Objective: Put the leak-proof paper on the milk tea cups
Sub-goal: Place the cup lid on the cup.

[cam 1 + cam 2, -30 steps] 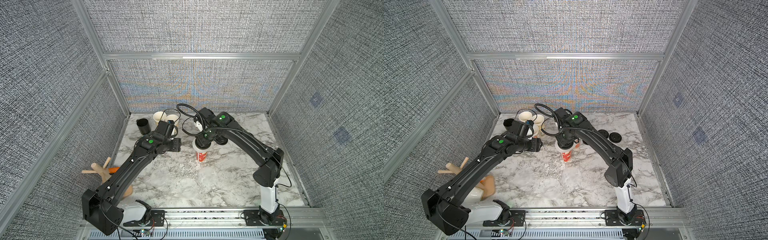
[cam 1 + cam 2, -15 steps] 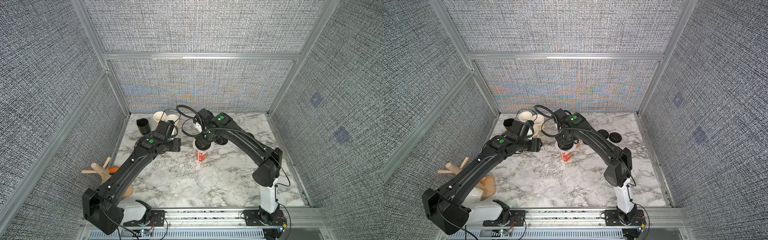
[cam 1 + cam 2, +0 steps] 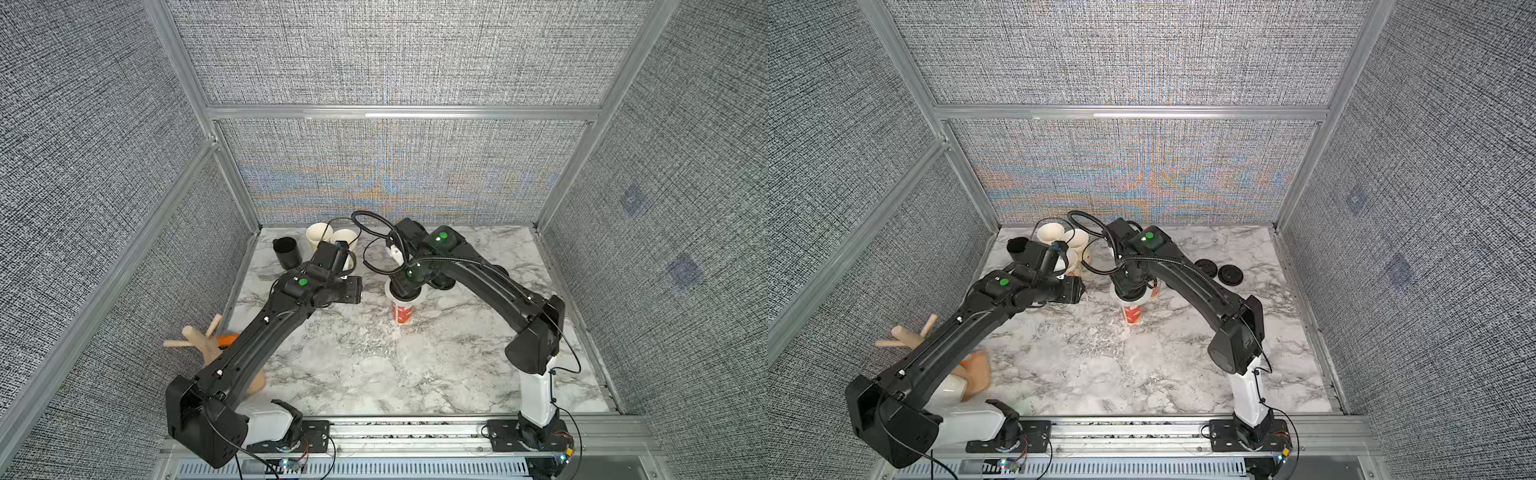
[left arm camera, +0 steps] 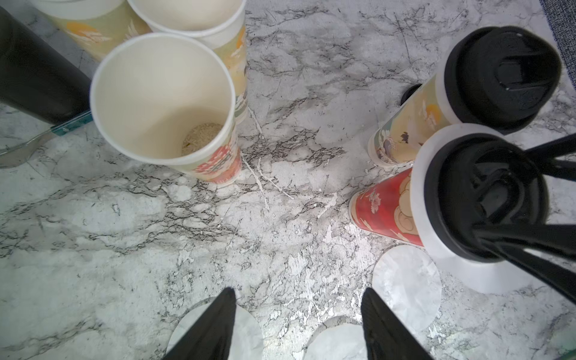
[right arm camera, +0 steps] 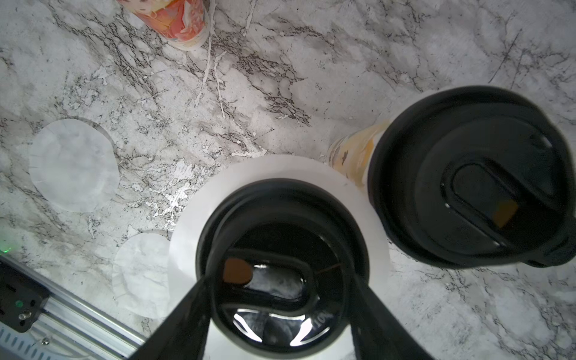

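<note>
Leak-proof paper [image 5: 280,168] lies across the mouth of the red cup [image 4: 383,205]. Its white edge shows as a ring all round beneath the black lid [image 5: 274,237] seated on top. The right fingers [image 5: 187,318] are closed on that lid, one at each opposite side of its rim, spread just wide enough to span it. The red cup stands upright near the middle of the table [image 3: 374,374].

Just beside it stands a second lidded cup [image 4: 405,124] with a beige and orange print. A white paper collar shows under its lid too.

The left fingers [image 4: 215,327] stand moderately apart with nothing between them, above bare marble. Three loose sheets lie flat on the table beneath and beside them. One sheet [image 4: 408,286] lies close to the foot of the red cup. Two further sheets [image 4: 249,330] [image 4: 336,339] are partly hidden by the fingers.

Farther out, an open cup [image 4: 162,93] with a red and orange print stands upright and uncovered, with a little brownish powder at its bottom. Two more open cups [image 4: 193,15] [image 4: 87,18] stand close behind it, also uncovered. The black mug [image 3: 286,251] stands next to that group, by the left wall.

In a top view, two spare lids [image 3: 1206,268] [image 3: 1230,274] lie side by side on the table to the right of the right arm, well apart from the open cups.
</note>
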`<state>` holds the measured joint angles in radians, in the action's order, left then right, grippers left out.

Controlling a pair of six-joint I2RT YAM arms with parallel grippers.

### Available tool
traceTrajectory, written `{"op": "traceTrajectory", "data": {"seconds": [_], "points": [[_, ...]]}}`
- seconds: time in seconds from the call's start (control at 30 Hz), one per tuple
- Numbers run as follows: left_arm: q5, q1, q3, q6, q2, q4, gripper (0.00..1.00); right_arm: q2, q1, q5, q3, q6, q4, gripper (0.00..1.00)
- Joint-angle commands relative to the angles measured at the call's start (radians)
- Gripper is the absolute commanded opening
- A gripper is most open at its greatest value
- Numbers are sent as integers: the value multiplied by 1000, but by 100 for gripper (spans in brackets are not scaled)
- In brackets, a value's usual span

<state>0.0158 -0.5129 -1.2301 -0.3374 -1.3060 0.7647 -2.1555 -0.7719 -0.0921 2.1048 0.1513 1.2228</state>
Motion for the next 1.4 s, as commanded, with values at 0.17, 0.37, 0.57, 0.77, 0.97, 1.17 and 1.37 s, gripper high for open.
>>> {"op": "traceTrajectory", "data": {"seconds": [0.17,0.37,0.57,0.77,0.97,1.17,1.37], "points": [[-11,3,-3,10,1,-1,66,13,2,0,17,-9,5,63],[-13,4,-2,10,-1,-2,66,1,1,4,9,-9,2,63],[-8,4,0,13,-1,0,66,-9,2,11,8,-12,-3,63],[-9,5,-2,12,-3,-1,66,-9,1,11,6,-13,-2,63],[-11,5,-2,12,-6,-1,66,-12,1,5,8,-10,-3,72],[-12,5,-3,15,-7,-1,66,-9,1,-1,15,-7,0,80],[-18,5,-9,15,-8,-2,66,-3,1,-6,20,-4,1,85]]}}
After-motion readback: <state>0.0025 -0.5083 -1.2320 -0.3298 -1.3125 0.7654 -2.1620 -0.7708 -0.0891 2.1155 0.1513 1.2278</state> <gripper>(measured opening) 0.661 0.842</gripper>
